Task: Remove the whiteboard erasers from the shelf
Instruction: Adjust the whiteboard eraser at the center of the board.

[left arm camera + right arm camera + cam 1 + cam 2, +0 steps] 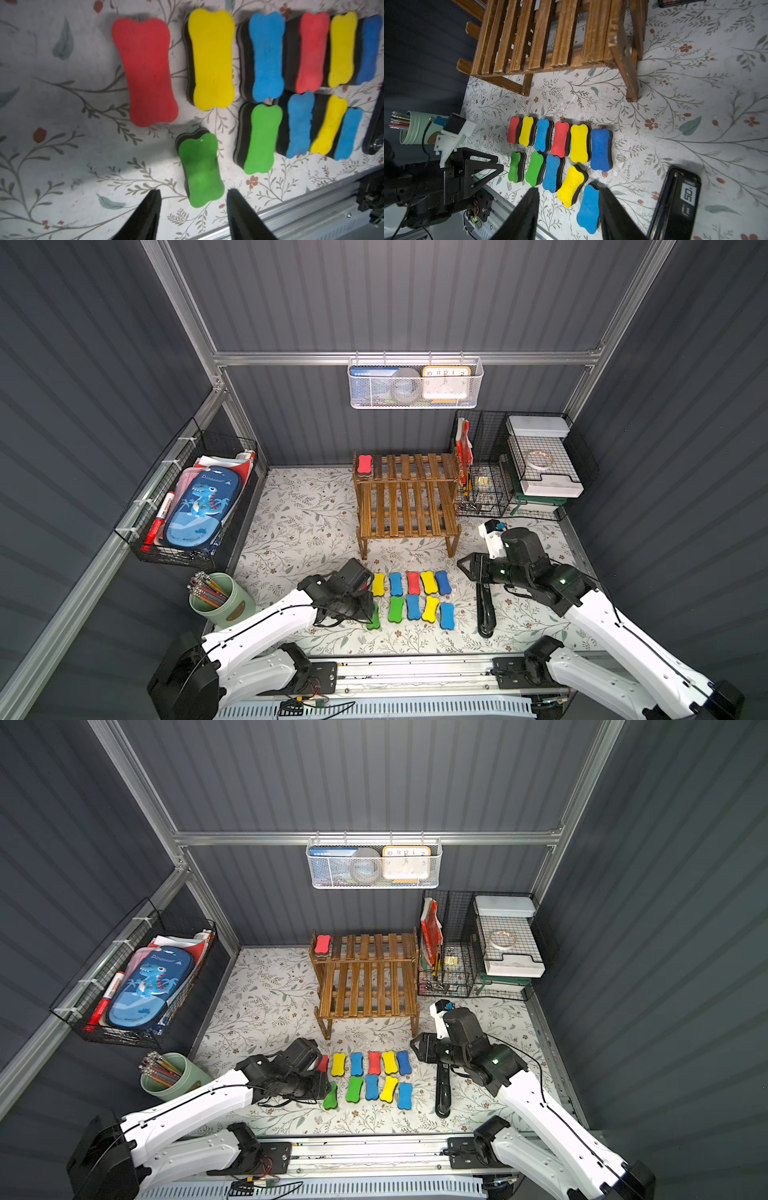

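1. Left claw (193, 191) stands part-open, gripping nothing; the green eraser (200, 170) lies flat on the worktop (299, 522) between its tips, clear of both.
2. Lift straight up before swinging away, so neither tip drags it askew.
3. One red eraser (364, 463) sits on the shelf (409, 497), at the upper tier's left end; come down from above and pinch its narrow waist.
4. Right claw (569, 189), likewise parted and empty, hovers near the stapler (484, 610); best left parked.

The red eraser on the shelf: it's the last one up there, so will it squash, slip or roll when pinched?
The red eraser looks like foam over felt, so it likely squashes a little and weighs little. It lies flat on the shelf's top slats, so rolling seems unlikely. Its waisted sides probably resist slipping.
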`<state>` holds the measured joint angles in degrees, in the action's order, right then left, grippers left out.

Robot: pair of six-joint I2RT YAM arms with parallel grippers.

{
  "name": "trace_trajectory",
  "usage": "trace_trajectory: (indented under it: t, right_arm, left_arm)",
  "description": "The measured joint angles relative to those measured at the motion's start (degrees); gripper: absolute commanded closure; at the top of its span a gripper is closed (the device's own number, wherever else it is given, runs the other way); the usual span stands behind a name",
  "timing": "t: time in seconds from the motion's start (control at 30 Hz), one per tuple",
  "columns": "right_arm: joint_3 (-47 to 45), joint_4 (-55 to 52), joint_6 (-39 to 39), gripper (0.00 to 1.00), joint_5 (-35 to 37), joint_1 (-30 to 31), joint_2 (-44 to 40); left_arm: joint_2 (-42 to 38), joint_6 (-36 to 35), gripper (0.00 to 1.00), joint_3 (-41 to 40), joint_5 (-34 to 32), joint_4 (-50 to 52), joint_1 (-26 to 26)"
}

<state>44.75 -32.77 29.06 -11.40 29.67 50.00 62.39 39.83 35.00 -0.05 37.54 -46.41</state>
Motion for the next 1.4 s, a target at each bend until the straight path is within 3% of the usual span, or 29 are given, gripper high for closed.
trace_trajectory:
  t: [0.37,1.0,1.23,1.4]
  right_arm:
    - [0.0,0.0,0.0,0.48,1.0,0.0,0.0]
    - [0.3,-0.3,0.0,0.48,1.6,0.0,0.0]
    - [0.5,-0.7,0.0,0.48,2.0,0.0,0.0]
    - [1.2,-1.2,0.0,0.48,2.3,0.0,-0.1]
  left_arm:
    - [6.4,0.3,0.67,-0.4,0.0,-2.3,-2.4]
    - [15.3,-4.1,0.73,4.2,0.7,-7.1,-2.4]
    - [12.2,-4.1,0.54,5.9,-0.3,-2.9,-2.4]
    - [5.6,-4.0,0.35,16.4,-2.6,4.8,-2.4]
